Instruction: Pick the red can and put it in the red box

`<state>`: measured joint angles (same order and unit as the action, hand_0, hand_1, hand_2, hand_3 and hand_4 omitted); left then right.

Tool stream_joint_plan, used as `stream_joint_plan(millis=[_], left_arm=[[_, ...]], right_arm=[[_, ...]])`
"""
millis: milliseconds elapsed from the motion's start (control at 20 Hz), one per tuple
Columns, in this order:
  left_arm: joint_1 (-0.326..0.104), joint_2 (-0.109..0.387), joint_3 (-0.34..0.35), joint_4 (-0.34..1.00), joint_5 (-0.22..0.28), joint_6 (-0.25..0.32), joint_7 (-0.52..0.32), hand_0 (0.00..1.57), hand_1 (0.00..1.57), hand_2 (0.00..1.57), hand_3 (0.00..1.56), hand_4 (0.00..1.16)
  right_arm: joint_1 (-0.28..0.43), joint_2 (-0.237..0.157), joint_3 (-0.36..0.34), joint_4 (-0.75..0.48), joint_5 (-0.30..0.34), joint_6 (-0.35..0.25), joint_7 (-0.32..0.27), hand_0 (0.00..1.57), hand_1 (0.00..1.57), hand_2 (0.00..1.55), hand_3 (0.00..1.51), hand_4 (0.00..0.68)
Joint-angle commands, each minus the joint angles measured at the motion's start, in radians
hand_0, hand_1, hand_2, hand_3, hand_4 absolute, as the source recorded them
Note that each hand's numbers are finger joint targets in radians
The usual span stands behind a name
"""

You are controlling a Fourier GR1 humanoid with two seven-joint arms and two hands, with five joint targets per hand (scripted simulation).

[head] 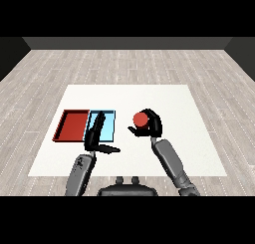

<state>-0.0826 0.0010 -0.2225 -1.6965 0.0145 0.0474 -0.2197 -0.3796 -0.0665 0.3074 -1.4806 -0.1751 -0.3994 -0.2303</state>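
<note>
Left hand [95, 134] flat, fingers straight; right hand [149, 124] curled round cylindrical red can [140, 119].

Red can [140, 119]: small round cylinder, top facing up, upright, held in the right hand [151, 124], fingers curled round it, right of both trays. Red tray [71, 125]: flat, shallow, dark rim, lies on the table at left, touching the blue tray's left side.

The left robot hand [96, 132] hides part of the light blue tray [108, 126].
</note>
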Motion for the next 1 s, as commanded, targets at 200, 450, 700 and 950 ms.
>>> stream_joint_plan(millis=[200,450,700,950], left_arm=[[-0.123,-0.001,-0.075,0.126,-0.004,0.113,0.037,0.0,0.0,0.0,0.0,0.0],[-0.161,-0.001,-0.08,0.219,0.028,0.103,0.018,0.0,0.0,0.0,0.0,0.0],[-0.107,-0.001,-0.117,0.226,0.05,0.111,-0.004,0.0,0.0,0.0,0.0,0.0],[-0.223,-0.001,-0.137,0.346,0.101,0.168,-0.009,0.0,0.0,0.0,0.0,0.0]], right_arm=[[0.03,0.064,0.012,-0.028,0.056,-0.006,-0.072,1.44,1.44,1.42,1.4,0.634],[0.002,0.066,0.042,-0.047,0.056,-0.006,-0.028,1.44,1.44,1.43,1.4,0.616],[0.002,0.066,0.073,-0.064,0.066,-0.031,-0.033,1.45,1.45,1.44,1.4,0.647],[-0.034,0.066,0.066,-0.014,0.034,-0.026,-0.065,1.47,1.47,1.44,1.39,0.652]])
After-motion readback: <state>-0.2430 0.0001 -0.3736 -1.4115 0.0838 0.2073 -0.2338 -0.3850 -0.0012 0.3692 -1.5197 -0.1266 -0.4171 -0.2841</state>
